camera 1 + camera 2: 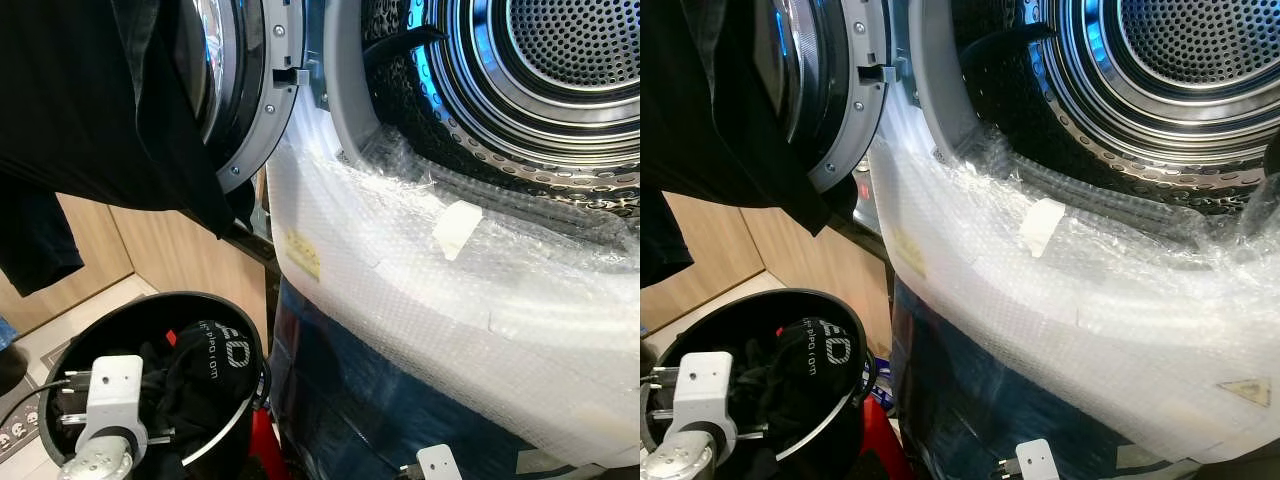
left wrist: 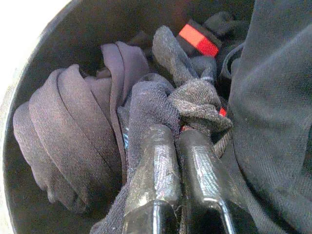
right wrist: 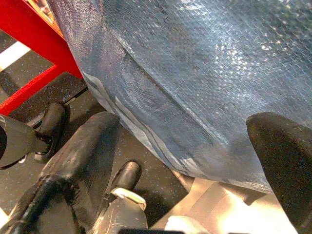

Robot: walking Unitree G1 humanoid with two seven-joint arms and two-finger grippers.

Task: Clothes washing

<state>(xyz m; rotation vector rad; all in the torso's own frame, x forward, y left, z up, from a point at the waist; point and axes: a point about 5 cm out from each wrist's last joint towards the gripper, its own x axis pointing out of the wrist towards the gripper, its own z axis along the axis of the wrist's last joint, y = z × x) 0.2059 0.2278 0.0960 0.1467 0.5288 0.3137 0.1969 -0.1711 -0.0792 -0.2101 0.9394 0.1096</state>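
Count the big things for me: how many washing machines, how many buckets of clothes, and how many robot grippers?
Washing machine: 1
Black bucket of clothes: 1
Grippers: 2, the left gripper and the right gripper
Total: 4

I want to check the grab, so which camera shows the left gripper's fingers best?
The left wrist view: the left gripper is shut above dark socks in the bucket. Both eye views show just its white wrist.
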